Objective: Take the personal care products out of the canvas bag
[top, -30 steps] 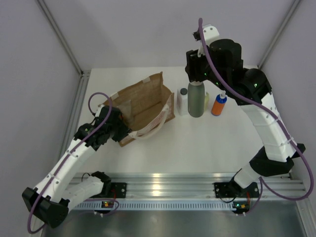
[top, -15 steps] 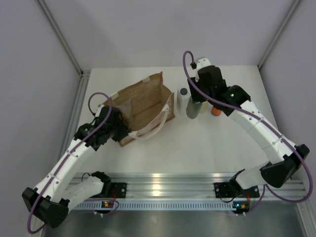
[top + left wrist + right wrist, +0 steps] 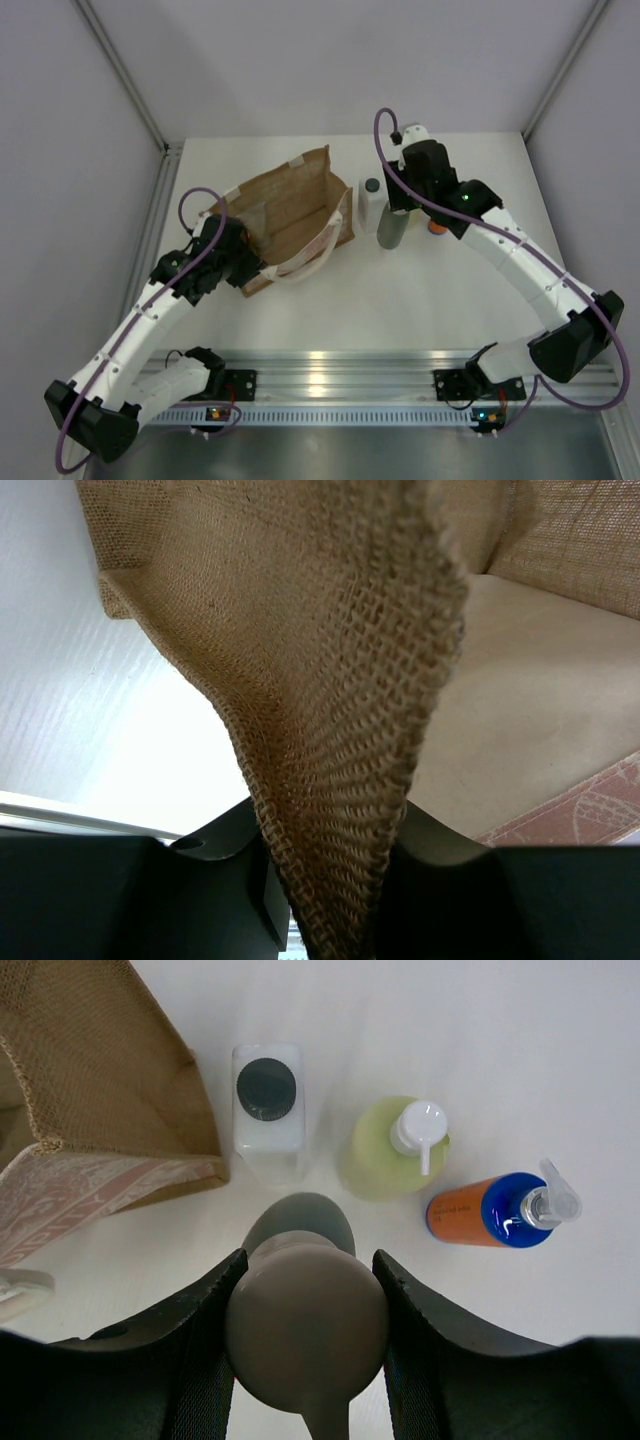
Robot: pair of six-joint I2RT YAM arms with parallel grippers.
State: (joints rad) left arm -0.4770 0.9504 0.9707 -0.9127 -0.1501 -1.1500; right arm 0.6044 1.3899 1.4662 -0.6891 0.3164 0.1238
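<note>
The brown canvas bag lies open on the table, left of centre. My left gripper is shut on the bag's woven edge, which runs between the jaws. My right gripper is shut on the beige pump head of the grey-green bottle, held upright just right of the bag. I cannot tell if its base touches the table. A white bottle, a pale yellow-green pump bottle and a blue-orange bottle stand behind it.
The bag's off-white handle hangs out towards the near side. The white bottle stands close to the bag's right wall. The blue-orange bottle is half hidden by my right arm. Grey walls enclose the table.
My right arm has come down from high up and lowered the grey-green bottle to table level beside the white bottle. The left arm and the bag have not moved.
</note>
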